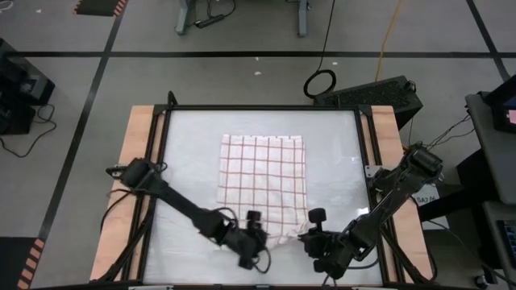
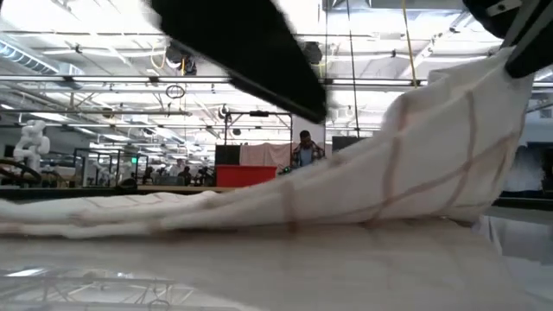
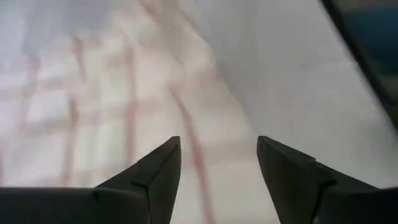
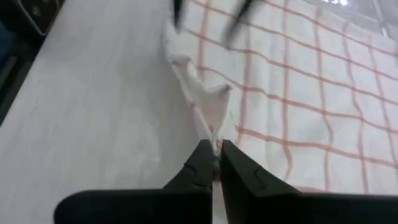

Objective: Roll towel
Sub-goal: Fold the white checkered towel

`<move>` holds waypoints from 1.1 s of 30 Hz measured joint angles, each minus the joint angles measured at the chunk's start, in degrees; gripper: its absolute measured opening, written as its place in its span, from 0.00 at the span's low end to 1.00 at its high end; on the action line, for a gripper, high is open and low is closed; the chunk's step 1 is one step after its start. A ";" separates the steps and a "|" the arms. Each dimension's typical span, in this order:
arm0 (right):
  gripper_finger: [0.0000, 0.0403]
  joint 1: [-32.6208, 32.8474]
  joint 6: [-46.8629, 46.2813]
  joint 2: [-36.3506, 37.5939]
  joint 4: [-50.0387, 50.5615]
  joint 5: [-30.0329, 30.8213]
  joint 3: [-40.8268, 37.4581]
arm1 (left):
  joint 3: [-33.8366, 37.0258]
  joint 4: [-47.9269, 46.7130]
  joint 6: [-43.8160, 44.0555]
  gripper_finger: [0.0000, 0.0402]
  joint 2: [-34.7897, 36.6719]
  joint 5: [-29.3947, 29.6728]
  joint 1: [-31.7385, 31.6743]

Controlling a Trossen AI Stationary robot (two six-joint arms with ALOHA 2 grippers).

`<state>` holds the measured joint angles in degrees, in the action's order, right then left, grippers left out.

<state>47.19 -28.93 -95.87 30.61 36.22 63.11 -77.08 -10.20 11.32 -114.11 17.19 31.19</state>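
Note:
The towel [image 1: 264,181], white with a red-brown grid, lies spread on the white tabletop; only its near edge is bunched and raised. My right gripper [image 4: 213,148] is shut on cloth at the towel's near right corner [image 1: 302,234]. In the low view that side of the towel [image 2: 449,147] rises toward the gripper. My left gripper [image 3: 217,146] hangs open over the towel's near left part [image 1: 256,232], with nothing between its fingers. My right gripper pinches a crumpled bit of the towel's near edge [image 4: 211,127] between its two fingertips. The fingers slant down from the table's near right side. The pinched cloth is lifted off the table and draws up a ridge, while the rest of the towel lies flat.
A black frame [image 1: 262,108] borders the tabletop, with wooden strips [image 1: 139,161] along both sides. A dark box [image 1: 375,93] and a cable ring [image 1: 320,80] lie beyond the far right corner. Bare tabletop lies left and right of the towel. A person [image 2: 304,149] stands far off in the room.

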 joint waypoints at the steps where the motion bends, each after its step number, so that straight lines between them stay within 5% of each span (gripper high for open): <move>1: 0.00 0.07 -0.63 0.53 0.41 0.16 0.00 | -0.05 -3.03 1.61 0.54 0.77 -0.53 1.05; 7: 0.00 0.16 -1.92 1.92 1.27 1.30 0.00 | 0.61 -21.03 9.94 0.55 1.46 1.12 10.08; 17: 0.00 0.01 -3.59 1.92 1.98 1.24 0.00 | 1.33 -36.44 21.18 0.54 1.82 9.78 25.75; 23: 0.00 0.01 -4.11 1.92 1.99 1.25 0.00 | 1.89 -39.86 20.36 0.48 1.82 18.42 25.82; 33: 0.00 0.07 -6.32 1.92 2.66 0.98 0.00 | 6.38 -34.00 11.83 0.41 1.80 12.58 22.51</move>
<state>47.27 -35.25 -93.95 33.27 37.20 63.11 -70.70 -44.21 23.15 -112.31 29.78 53.70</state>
